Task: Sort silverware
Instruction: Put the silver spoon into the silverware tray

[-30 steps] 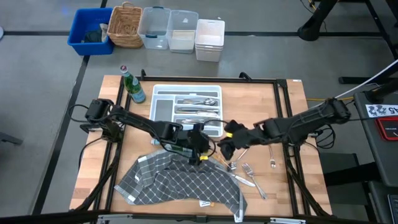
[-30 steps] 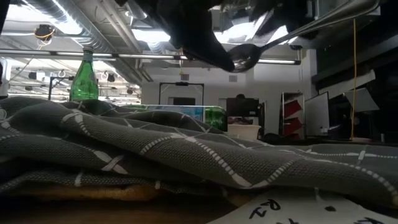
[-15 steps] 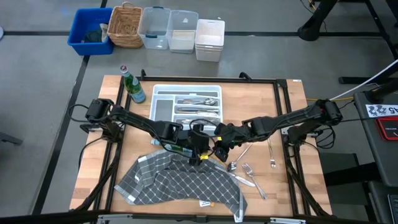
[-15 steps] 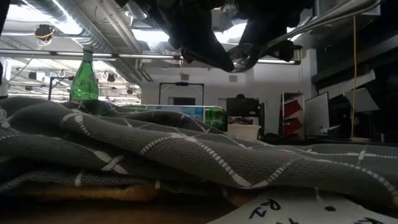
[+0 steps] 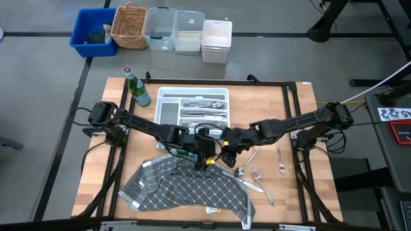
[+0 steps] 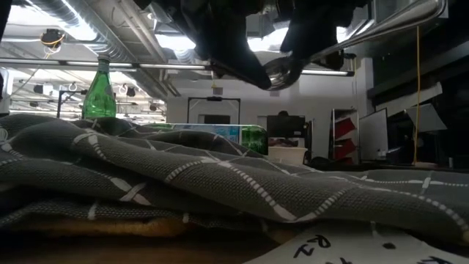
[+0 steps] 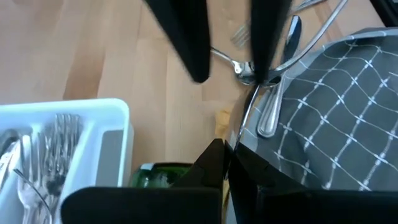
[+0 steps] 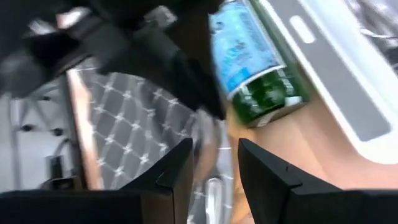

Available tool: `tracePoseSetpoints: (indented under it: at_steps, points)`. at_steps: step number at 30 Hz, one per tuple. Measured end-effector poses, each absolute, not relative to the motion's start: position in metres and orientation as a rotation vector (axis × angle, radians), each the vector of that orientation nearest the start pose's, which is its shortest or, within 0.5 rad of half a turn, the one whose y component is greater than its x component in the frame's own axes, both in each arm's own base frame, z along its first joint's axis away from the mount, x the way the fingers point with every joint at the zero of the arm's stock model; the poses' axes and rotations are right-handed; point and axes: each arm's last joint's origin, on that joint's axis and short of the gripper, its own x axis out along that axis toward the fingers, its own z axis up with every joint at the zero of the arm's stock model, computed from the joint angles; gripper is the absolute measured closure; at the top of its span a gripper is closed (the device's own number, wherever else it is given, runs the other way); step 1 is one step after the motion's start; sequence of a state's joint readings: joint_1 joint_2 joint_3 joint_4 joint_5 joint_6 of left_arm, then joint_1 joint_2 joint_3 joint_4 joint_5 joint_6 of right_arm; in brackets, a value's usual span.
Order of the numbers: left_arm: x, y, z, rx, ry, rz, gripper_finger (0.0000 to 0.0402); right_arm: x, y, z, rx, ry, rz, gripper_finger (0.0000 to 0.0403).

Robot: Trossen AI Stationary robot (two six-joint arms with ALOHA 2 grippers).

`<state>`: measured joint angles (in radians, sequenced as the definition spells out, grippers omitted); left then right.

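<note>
Nearest the table's front edge, a grey checked cloth (image 5: 183, 189) is spread in folds, and loose silverware (image 5: 255, 176) is scattered on the bare wood just beside its right end. Behind the cloth, at mid-table, the two grippers are met. The left gripper (image 5: 207, 154) is seen with its fingers together, clamped on the bowl end of a spoon (image 6: 282, 71) that is held raised above the cloth; in the left wrist view the bowl is seen edge-on, running out from between the dark fingers. The right gripper (image 5: 228, 150) is brought up just beside it with its fingers (image 8: 177, 168) apart, set on either side of the spoon near its bowl, and nothing is gripped by it yet. A hand-over is judged to be in progress. A green bottle (image 8: 255, 68) is lying on its side close under the grippers, against the near wall of the white tray (image 5: 168, 96). Farther back, sorted pieces are held in the tray's compartments, and a second green bottle (image 5: 135, 88) is standing at the tray's left corner.

The spoon could be dropped onto the cloth if it is released before the right fingers are closed. It could be twisted or flung if both grips are pulled at once. The lying bottle could be knocked and rolled by a low sweep toward the tray.
</note>
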<state>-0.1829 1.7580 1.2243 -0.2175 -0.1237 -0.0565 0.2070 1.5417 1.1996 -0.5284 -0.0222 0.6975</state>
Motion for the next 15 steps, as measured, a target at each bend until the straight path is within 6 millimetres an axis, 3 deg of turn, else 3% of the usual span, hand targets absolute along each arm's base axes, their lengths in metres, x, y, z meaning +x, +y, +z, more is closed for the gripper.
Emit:
tracePoseSetpoints:
  at_steps: [7,15]
  points:
    - [0.375,-0.066,0.224,0.055,0.75,-0.039,0.0398,0.32,0.07,0.274,0.581,0.893,-0.066,0.0274]
    - [0.376,-0.066,0.224,0.027,0.742,-0.033,0.0396,0.328,0.071,0.259,0.569,0.929,-0.09,0.0274]
